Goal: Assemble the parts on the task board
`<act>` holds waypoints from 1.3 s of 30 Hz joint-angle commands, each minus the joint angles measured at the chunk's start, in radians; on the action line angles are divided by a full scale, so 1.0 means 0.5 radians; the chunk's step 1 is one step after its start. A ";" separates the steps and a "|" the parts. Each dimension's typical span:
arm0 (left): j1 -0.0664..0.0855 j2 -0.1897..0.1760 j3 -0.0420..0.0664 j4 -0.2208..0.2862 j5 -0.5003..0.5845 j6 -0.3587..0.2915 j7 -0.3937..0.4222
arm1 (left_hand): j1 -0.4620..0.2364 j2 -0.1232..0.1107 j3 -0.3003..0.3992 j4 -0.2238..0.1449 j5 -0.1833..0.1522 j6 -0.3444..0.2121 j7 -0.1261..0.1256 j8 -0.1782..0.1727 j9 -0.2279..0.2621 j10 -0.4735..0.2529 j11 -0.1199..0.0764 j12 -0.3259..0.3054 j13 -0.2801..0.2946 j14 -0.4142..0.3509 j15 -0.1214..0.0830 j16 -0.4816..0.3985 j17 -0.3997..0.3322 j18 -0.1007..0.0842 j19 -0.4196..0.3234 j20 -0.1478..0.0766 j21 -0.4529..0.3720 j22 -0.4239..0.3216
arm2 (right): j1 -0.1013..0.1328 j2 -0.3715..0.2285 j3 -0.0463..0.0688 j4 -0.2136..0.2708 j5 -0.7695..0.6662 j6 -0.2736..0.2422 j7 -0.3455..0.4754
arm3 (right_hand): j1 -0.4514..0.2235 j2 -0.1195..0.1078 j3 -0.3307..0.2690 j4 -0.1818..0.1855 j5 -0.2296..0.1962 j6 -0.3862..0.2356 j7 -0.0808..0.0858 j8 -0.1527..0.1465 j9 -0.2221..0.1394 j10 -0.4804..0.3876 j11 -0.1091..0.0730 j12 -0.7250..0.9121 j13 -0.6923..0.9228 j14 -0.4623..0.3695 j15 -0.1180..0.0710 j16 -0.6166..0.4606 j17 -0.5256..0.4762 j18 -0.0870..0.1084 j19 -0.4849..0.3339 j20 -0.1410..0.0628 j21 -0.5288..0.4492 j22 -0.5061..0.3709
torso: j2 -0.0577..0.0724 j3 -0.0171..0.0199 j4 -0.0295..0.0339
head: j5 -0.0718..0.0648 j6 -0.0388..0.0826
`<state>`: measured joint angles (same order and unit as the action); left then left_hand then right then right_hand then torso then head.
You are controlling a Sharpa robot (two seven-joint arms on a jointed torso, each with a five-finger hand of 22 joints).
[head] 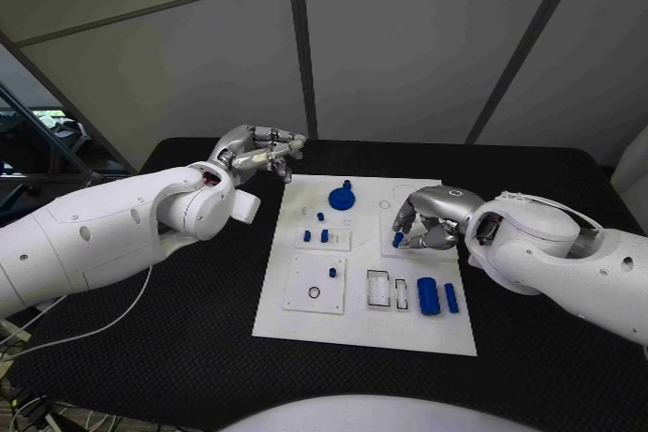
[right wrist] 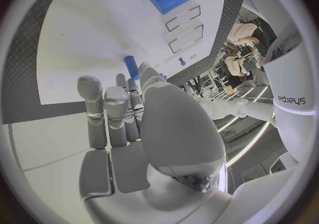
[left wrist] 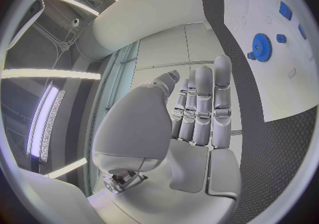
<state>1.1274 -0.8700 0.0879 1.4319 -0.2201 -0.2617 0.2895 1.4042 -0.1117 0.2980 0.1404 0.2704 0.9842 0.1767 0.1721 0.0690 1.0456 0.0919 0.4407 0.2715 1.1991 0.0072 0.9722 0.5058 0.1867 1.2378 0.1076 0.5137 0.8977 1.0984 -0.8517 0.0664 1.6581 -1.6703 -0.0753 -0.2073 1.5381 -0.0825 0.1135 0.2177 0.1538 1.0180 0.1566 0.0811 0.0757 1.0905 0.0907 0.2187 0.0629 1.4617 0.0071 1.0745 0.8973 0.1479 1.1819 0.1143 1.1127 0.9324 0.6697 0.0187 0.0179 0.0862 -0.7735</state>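
- The black counter (head: pixel 176 357) carries everything; the white task board (head: pixel 364 334) sits in the middle of it, between my two arms.
- My left hand (head: pixel 257 151) hangs over the counter just off the board's far left corner. Its fingers (left wrist: pixel 202 107) lie straight and close together, and it holds nothing.
- My right hand (head: pixel 430 221) is over the board's right side, fingers curled around a small blue peg (head: pixel 399 238). In the right wrist view the peg (right wrist: pixel 132 67) pokes out just past the fingertips (right wrist: pixel 119 96), so I judge it pinched; I cannot tell how its tip stands to the board, or whether it is seated yet.
- The blue gear (head: pixel 343 198) already sits on the board, beyond and to the inside of my right hand, nearer my left; I take that piece as placed.
- A large blue cylinder (head: pixel 428 296) and a slimmer blue bar (head: pixel 451 298) lie loose on the board, on the near side of my right hand, next to two empty rectangular slots (head: pixel 381 290). These look like work left.
- A few small blue pegs (head: pixel 318 234) stand in the plate to the inside of my right hand.
- My read: the task is partway through, with the peg in hand as the current step.
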 commanded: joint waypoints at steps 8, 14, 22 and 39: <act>0.002 0.005 0.001 -0.001 0.005 0.002 0.022 | 0.022 -0.002 -0.009 0.002 0.002 -0.011 -0.004 0.010 -0.002 -0.015 0.003 0.007 0.002 0.001 0.013 -0.010 -0.003 -0.011 -0.014 0.006 -0.012 -0.003 | 0.001 0.039 -0.016 -0.036 0.008 0.080 0.023 | -0.003 0.002 0.071 0.000 -0.008 0.053 -0.006 0.001 -0.008 0.074 -0.010 -0.065 -0.003 0.021 -0.012 0.041 0.036 -0.034 0.036 -0.011 0.042 0.051 | 0.000 0.0018 -0.002 | 0.002 -0.009; 0.002 0.005 0.001 0.000 0.005 0.002 0.021 | 0.022 -0.002 -0.009 0.002 0.002 -0.011 -0.004 0.010 -0.002 -0.015 0.003 0.007 0.002 0.001 0.013 -0.010 -0.003 -0.011 -0.014 0.006 -0.012 -0.003 | -0.001 0.055 -0.021 -0.049 0.008 0.079 0.024 | -0.011 -0.011 0.109 0.002 -0.006 0.065 -0.006 -0.013 -0.012 0.098 -0.010 -0.104 -0.003 0.023 -0.013 0.057 0.049 -0.036 0.041 -0.012 0.054 0.066 | 0.000 0.0013 0.000 | 0.002 -0.013; 0.002 0.003 0.001 0.001 0.005 0.003 0.020 | 0.022 -0.002 -0.009 0.002 0.002 -0.011 -0.004 0.010 -0.002 -0.015 0.003 0.007 0.002 0.001 0.013 -0.010 -0.003 -0.011 -0.014 0.006 -0.012 -0.003 | -0.002 0.063 -0.023 -0.072 -0.004 0.074 0.016 | -0.002 -0.007 0.181 -0.010 -0.004 0.096 -0.010 -0.018 -0.012 0.144 -0.016 -0.143 -0.001 0.031 -0.018 0.096 0.087 -0.045 0.067 -0.016 0.092 0.113 | -0.001 0.0009 -0.001 | 0.002 -0.016; 0.002 0.000 0.001 0.003 0.005 -0.001 0.018 | 0.036 0.003 -0.007 -0.005 0.002 -0.011 -0.005 0.017 0.000 -0.019 0.001 0.019 0.004 0.002 0.012 -0.008 -0.006 -0.010 -0.012 0.005 -0.015 -0.004 | -0.004 0.055 -0.023 -0.025 -0.069 -0.084 0.063 | 0.054 0.022 0.516 -0.168 -0.091 0.234 -0.028 -0.003 -0.002 0.321 -0.044 -0.224 0.005 0.056 -0.042 0.231 0.224 -0.073 0.144 -0.040 0.229 0.280 | 0.000 0.0032 -0.002 | 0.006 -0.023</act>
<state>1.1274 -0.8697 0.0879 1.4322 -0.2200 -0.2631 0.2903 1.4137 -0.1105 0.2980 0.1404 0.2704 0.9842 0.1766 0.1762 0.0690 1.0463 0.0925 0.4453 0.2725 1.1991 0.0072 0.9722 0.5036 0.1866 1.2378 0.1076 0.5098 0.8970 1.0953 -0.8236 0.0548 1.6376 -1.6883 -0.0731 -0.1968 1.5599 -0.0776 0.3626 0.1361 0.1131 1.1272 0.1414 0.0766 0.0720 1.2334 0.0767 0.1110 0.0630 1.4685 -0.0074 1.1869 1.0079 0.1316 1.2442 0.0947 1.2237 1.0701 0.6691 0.0198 0.0173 0.0884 -0.7856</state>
